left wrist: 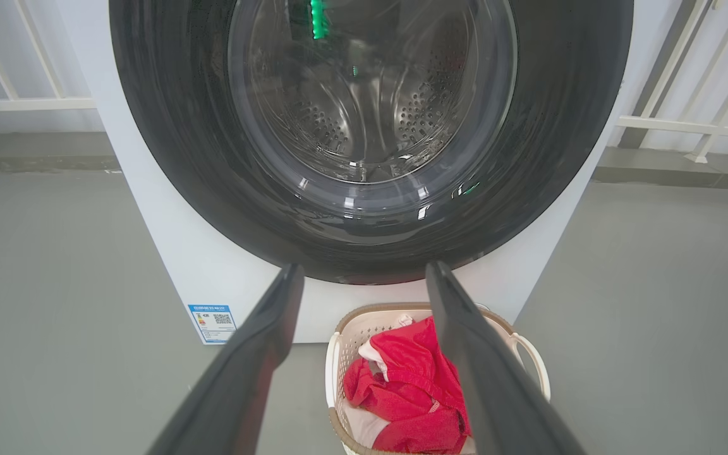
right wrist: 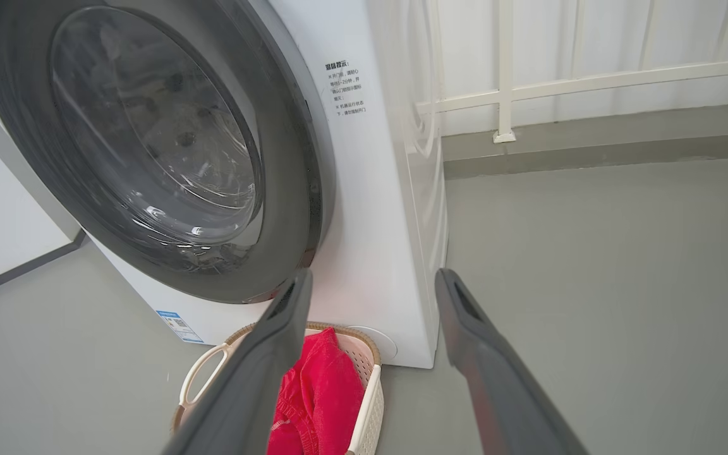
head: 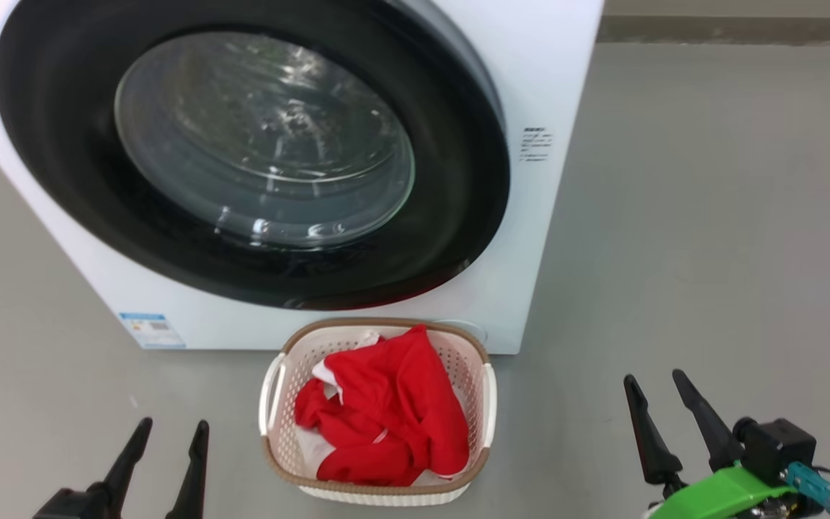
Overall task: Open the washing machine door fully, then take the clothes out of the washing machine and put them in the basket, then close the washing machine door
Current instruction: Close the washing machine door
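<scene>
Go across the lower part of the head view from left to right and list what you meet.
left gripper → basket holding the red clothes → right gripper

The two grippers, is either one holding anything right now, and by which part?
Nothing is held. The left gripper and the right gripper are both open and empty, touching nothing; the clothes lie in the basket.
</scene>
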Available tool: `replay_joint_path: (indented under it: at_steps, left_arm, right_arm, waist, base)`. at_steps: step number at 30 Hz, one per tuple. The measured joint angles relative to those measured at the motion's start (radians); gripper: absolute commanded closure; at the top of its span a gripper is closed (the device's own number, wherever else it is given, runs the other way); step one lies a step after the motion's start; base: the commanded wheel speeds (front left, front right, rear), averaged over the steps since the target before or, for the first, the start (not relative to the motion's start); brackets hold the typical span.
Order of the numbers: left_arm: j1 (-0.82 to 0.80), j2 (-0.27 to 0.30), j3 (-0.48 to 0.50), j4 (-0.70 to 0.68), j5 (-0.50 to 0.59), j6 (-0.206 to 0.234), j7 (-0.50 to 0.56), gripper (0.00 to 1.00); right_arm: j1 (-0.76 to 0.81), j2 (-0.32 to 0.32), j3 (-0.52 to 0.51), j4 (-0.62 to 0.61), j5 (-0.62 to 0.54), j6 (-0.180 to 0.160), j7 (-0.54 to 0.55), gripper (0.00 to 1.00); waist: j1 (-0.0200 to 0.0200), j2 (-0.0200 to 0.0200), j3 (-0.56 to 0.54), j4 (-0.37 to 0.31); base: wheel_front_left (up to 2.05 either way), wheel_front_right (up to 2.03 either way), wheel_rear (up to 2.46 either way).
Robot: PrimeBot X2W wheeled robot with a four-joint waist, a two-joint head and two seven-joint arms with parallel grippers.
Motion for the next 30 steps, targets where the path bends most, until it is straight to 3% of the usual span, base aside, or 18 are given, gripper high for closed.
replay_joint_path:
  at_steps: [12, 30]
  left_arm:
    - [0.04, 0.001, 0.032, 0.0, 0.025, 0.0, 0.0, 0.0]
    - [0.055, -0.011, 0.054, -0.004, 0.035, 0.0, 0.0, 0.0]
  right_arm:
    - [0.097, 0.006, -0.046, -0.033, -0.013, 0.0, 0.0, 0.0]
    - [0.121, 0.009, -0.074, -0.047, -0.016, 0.0, 0.0, 0.0]
  waist:
    - [0.0, 0.0, -0.038, -0.072]
    - [0.0, 0.0, -0.037, -0.109]
  base:
    - [0.0, 0.0, 0.0]
    - [0.0, 0.0, 0.0]
